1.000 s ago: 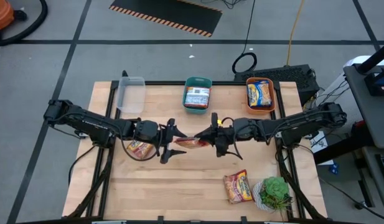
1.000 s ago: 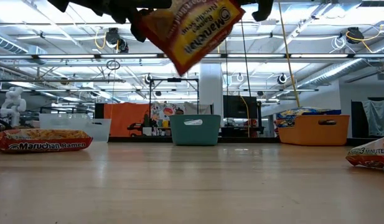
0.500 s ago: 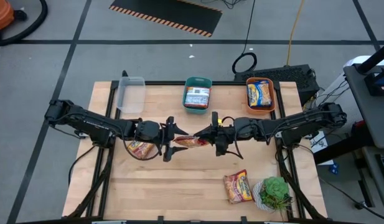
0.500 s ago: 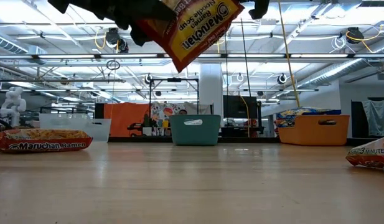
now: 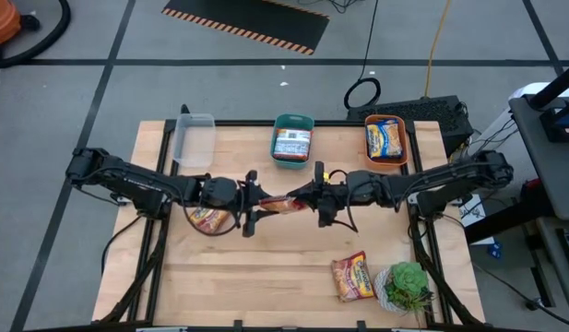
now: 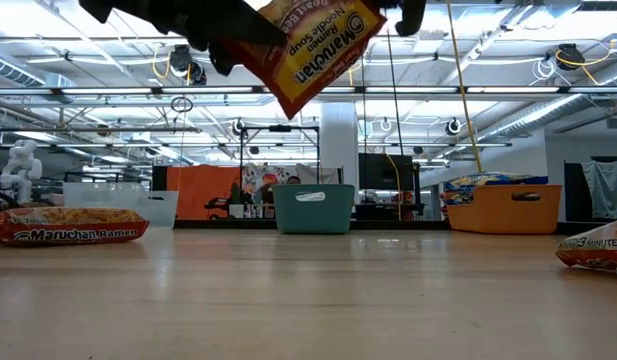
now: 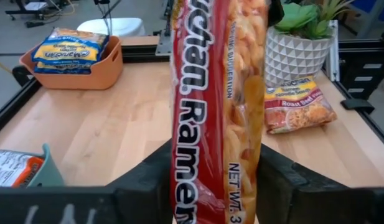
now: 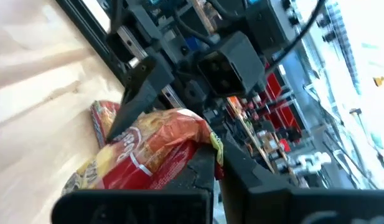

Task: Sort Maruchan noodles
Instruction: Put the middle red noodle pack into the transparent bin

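A red Maruchan noodles packet (image 5: 282, 205) hangs in the air over the middle of the table, high up in the low view (image 6: 313, 50). My left gripper (image 5: 252, 203) reaches it from the left and is shut on its left end. My right gripper (image 5: 309, 196) comes from the right and is shut on its right end. Another red packet (image 5: 206, 219) lies flat on the table under my left arm. An orange packet (image 5: 353, 277) lies flat near the right front corner. My left gripper has the packet's left end (image 7: 216, 186) between its two fingers (image 7: 151, 183), one on each side. The fingers come about level from the table's left and lie along the packet. The packet is clear of the table. My right gripper pinches the packet's right end (image 8: 195, 140) between its shut fingers (image 8: 207, 171). It comes level from the table's right. The packet stretches away from it toward my left gripper, tilted, clear of the table.
Along the far edge stand a clear bin (image 5: 194, 138), a teal bin (image 5: 292, 140) with a packet in it, and an orange bin (image 5: 385, 138) with a yellow-blue packet. A potted plant (image 5: 406, 286) stands at the near right corner.
My left gripper's fingers have closed in from wide open onto the packet's left end. My right gripper has kept its hold, and the packet stays in the air between the two.
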### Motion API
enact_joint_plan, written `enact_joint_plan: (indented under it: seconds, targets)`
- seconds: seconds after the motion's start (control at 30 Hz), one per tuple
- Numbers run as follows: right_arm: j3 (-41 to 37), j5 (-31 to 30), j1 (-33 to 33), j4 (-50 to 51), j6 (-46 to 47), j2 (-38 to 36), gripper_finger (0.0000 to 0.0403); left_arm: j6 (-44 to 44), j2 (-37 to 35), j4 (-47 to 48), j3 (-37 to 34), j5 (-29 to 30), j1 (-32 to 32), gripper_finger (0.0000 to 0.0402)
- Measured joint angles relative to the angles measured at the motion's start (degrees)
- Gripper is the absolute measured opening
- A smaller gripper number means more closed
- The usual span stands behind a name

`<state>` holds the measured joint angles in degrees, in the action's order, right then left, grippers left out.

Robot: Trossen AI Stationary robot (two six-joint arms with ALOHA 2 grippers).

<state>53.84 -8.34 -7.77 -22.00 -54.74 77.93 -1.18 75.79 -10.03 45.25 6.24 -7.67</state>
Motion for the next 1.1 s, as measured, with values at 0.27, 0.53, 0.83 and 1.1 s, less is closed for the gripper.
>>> enact_joint_plan:
  seconds: [0.27, 0.53, 0.83, 1.1]
  targets:
    - [0.0, -3.4, 0.0, 0.8, -0.3, 0.0, 0.0001, 1.1, 0.0, 0.6, 0.0, 0.7, 0.2, 0.0151]
    - [0.0, -3.6, -0.1, 0.8, 1.1, 0.0, 0.0057, 2.5, 0.0, 1.6, 0.0, 1.8, 0.1, 0.0149]
    - [0.0, -12.9, -0.3, 0.4, 1.6, 0.0, 0.0133, 3.9, -0.1, 7.3, 0.0, 9.2, 0.2, 0.0148]
    - [0.0, -29.2, -0.4, 2.4, 0.0, 0.0, 0.0145, 3.9, -0.1, 13.3, 0.0, 18.0, 2.1, 0.0148]
